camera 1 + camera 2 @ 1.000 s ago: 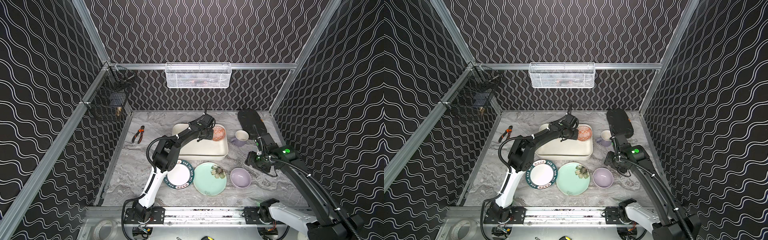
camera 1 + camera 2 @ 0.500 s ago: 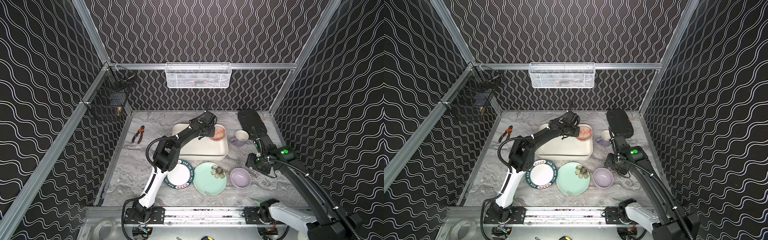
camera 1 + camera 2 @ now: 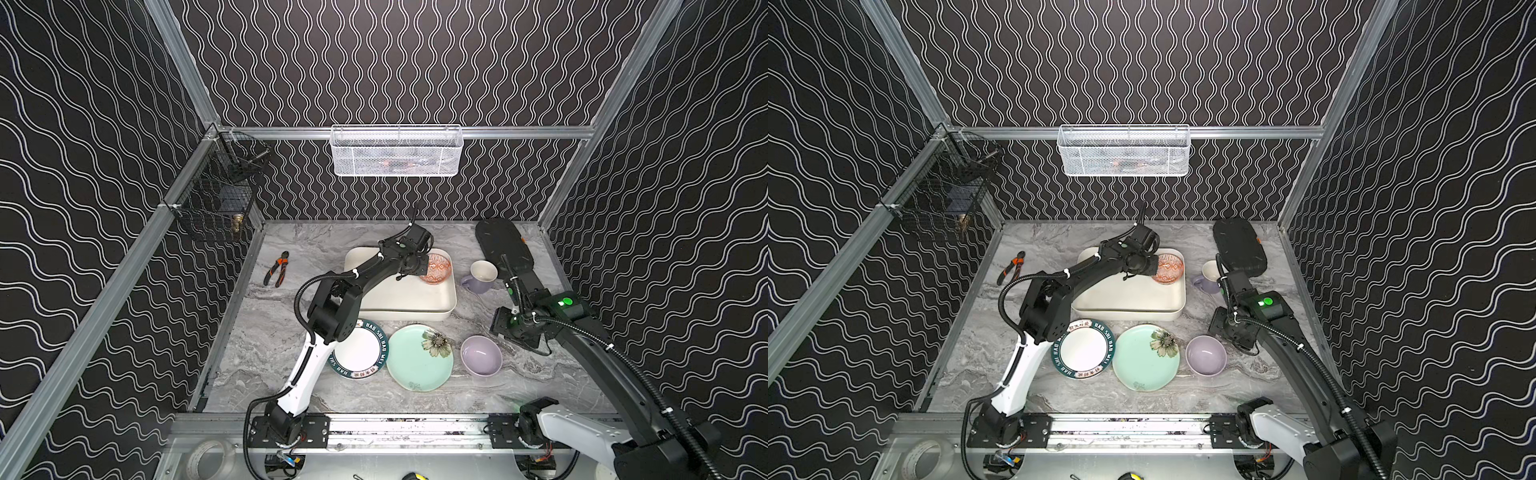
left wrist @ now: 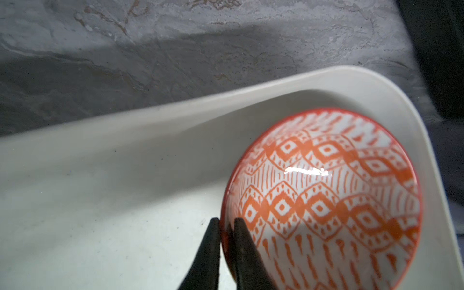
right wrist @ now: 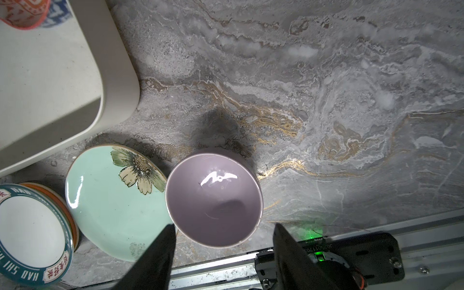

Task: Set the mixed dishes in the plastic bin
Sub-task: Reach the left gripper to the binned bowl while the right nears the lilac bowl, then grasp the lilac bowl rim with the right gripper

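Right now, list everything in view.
plastic bin: 1, cream, far middle
orange-patterned bowl: 1, orange-white, bin's far-right corner
lavender mug: 1, lavender, right of bin
lavender bowl: 1, lavender, near right
mint plate: 1, mint, near middle
lettered plate: 1, white, green-rimmed, left of mint plate
pliers: 1, orange-black, far left
hard case: 1, black, far right
white wire basket: 1, white, back rail
black wire basket: 1, black, left rail
left end effector: 1, black, shut on orange-patterned bowl
right end effector: 1, black, open over lavender bowl

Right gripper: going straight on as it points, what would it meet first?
Probably the lavender bowl: in the right wrist view it lies ahead of the open right gripper, between its fingers; depth unclear.
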